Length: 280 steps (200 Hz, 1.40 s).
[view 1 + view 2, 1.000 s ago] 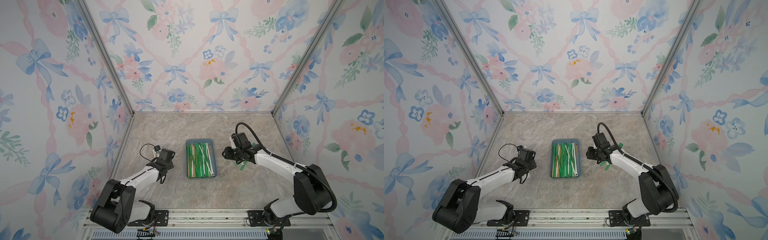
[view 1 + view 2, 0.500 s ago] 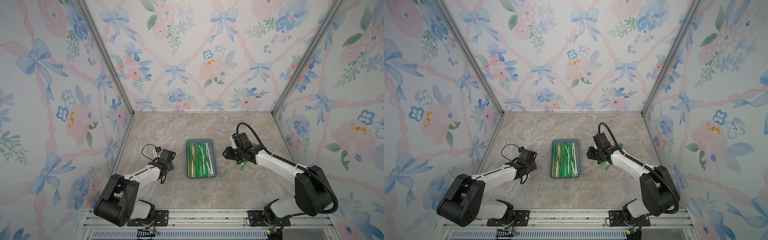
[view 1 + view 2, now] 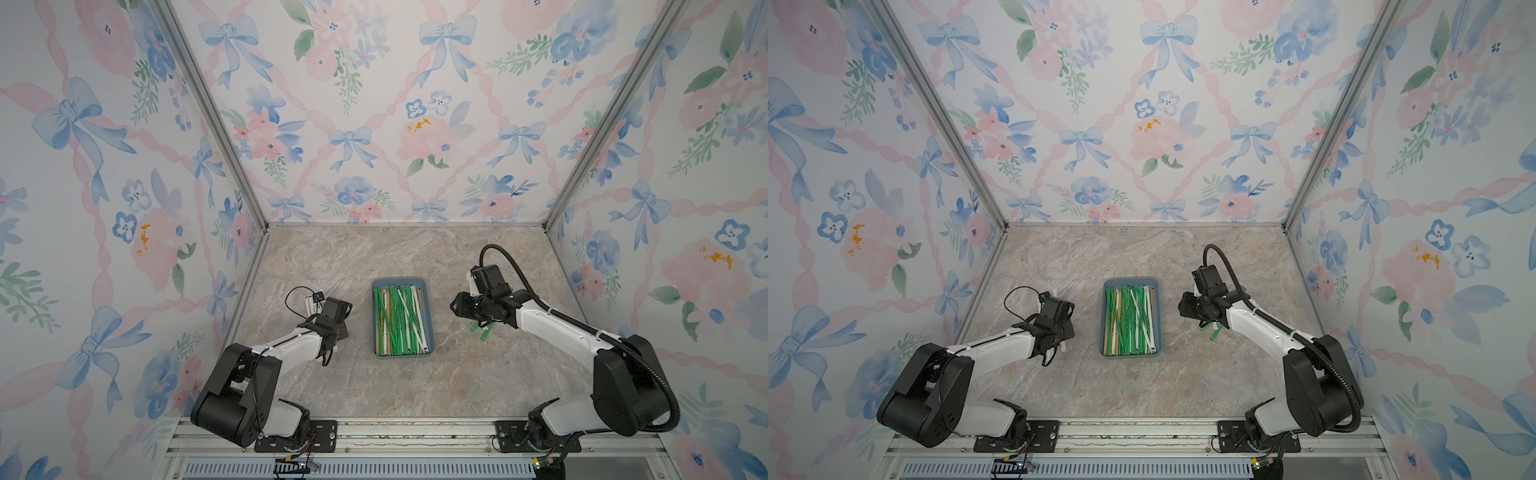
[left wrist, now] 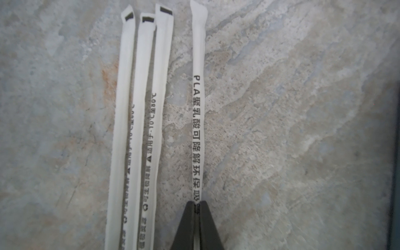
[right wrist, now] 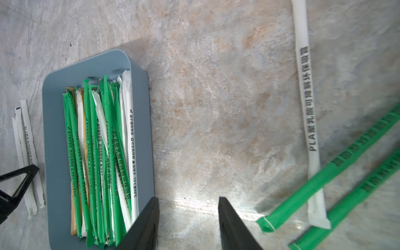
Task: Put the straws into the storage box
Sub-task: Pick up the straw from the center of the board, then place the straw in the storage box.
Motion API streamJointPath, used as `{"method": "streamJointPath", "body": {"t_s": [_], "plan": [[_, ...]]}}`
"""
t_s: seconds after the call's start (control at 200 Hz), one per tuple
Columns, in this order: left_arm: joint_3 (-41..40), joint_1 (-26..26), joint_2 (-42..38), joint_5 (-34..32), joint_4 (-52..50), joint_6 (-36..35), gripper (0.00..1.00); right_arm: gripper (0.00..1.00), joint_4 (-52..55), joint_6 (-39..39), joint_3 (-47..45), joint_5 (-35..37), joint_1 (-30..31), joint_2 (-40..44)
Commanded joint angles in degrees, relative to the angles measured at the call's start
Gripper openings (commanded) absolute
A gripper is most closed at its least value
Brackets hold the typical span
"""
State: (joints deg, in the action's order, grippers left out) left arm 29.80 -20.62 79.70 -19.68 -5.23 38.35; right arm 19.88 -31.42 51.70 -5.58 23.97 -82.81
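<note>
Clamping one white, paper-wrapped printed straw [image 4: 198,112] against the marbled surface [image 4: 303,129], the left end effector [image 4: 195,203] should lift level, clearing the rim of the nearby slate-blue plastic storage box [image 5: 54,140]; the right end effector [image 5: 188,201] hangs released, empty.

A: What do the arms look like?
B: White links between bulky black joints on both the left arm [image 3: 291,345] and the right arm [image 3: 557,327]
A: Cables?
B: A ribbed black hose [image 3: 510,261] arcs over the right, a thin black wire [image 3: 286,297] off the left; fingers [image 5: 145,227] are black wedges
</note>
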Motion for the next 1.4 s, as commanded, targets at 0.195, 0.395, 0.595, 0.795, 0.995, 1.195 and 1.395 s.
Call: {"method": "streamJointPath", "body": {"t_s": [0.195,0.395,0.595,0.795,0.995,1.195,1.395], "plan": [[1.47,-7.09,-2.04,2.11,-2.16,1.81,0.00,0.48,5.84,5.66,-1.95,2.54,-8.55,4.11],[3.81,-12.71,-4.55,2.06,-2.14,5.30,0.00,0.48,6.83,8.21,-1.96,2.60,-13.77,3.02],[7.34,-18.19,-6.20,1.65,-2.11,7.85,0.00,0.48,6.54,7.31,-2.32,2.32,-15.53,0.23],[11.82,-24.42,-2.73,0.89,-0.97,9.62,0.00,0.47,4.64,5.49,-3.00,0.58,-16.06,-2.61],[14.02,-27.50,4.52,4.25,3.55,10.89,0.00,0.45,2.69,3.80,-2.94,-1.60,-16.09,-5.18],[15.96,-28.90,9.41,3.96,4.80,10.70,0.00,0.44,1.26,2.61,-2.65,-3.11,-15.97,-7.62],[16.34,-29.91,11.76,2.99,4.77,10.48,0.12,0.43,1.19,2.79,-1.97,-2.82,-15.69,-8.16]]}}
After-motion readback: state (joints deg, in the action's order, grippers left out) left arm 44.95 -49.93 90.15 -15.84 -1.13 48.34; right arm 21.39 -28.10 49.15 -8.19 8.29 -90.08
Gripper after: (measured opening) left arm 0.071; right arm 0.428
